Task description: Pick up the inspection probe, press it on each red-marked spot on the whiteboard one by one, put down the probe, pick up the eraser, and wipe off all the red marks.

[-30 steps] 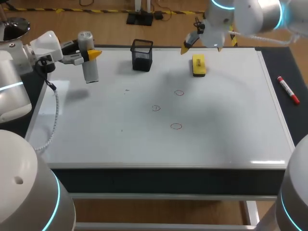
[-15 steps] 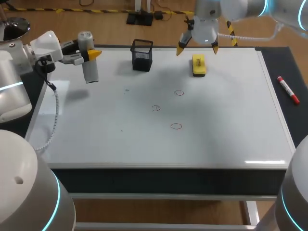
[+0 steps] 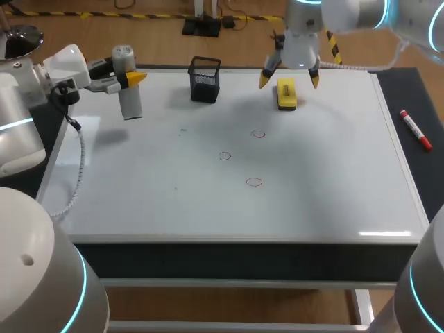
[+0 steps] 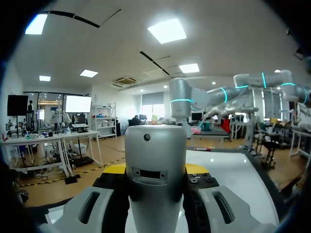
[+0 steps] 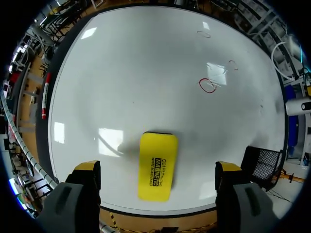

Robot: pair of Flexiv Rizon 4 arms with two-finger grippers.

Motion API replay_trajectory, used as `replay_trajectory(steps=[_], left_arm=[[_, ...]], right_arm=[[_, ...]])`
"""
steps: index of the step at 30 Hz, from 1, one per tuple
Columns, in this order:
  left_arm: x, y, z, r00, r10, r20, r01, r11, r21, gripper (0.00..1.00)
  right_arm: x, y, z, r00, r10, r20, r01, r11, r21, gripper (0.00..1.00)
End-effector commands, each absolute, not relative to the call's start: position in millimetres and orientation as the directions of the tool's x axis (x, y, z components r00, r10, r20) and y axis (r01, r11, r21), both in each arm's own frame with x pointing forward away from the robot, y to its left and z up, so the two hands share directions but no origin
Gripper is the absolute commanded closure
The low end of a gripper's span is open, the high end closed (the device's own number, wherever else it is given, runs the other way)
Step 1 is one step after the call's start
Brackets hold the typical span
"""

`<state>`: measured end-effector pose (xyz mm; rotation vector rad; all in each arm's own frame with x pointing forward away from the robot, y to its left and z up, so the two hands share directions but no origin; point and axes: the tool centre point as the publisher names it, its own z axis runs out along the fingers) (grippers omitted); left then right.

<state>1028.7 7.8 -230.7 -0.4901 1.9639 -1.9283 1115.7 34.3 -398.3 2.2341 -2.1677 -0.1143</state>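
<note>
As left end effector [image 3: 129, 77] clamps probe [image 3: 130, 103], right end effector [image 3: 291, 79] gapes; eraser [image 3: 286, 95] on whiteboard [image 3: 326, 173]

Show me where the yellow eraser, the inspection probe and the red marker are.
yellow eraser [image 5: 157, 166], right wrist view, middle of top face.
inspection probe [image 3: 130, 104], head view, lower grey body.
red marker [image 3: 415, 130], head view, middle of barrel.

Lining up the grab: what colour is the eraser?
The eraser is yellow with dark print on top, clearest in the right wrist view.

A black mesh cup [image 3: 205, 78] stands upright at the far side, left of middle, and a red marker [image 3: 415, 130] lies on the table [image 3: 399, 89] along its dark right margin.
</note>
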Motion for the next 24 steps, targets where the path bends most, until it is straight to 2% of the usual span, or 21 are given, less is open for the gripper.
replay_trajectory(steps=[1, 24], left_arm=[[1029, 7, -231, -0.88, -0.474, -0.006, -0.001, 0.013, -1.0, 1.0], [1029, 7, -231, -0.88, -0.474, -0.006, -0.001, 0.013, -1.0, 1.0]], right_arm=[[1114, 33, -399, 0.032, -0.999, -0.026, -0.997, -0.034, 0.073, 0.0], [1123, 34, -418, -0.002, -1.0, -0.012, -0.997, 0.001, 0.075, 0.0]])
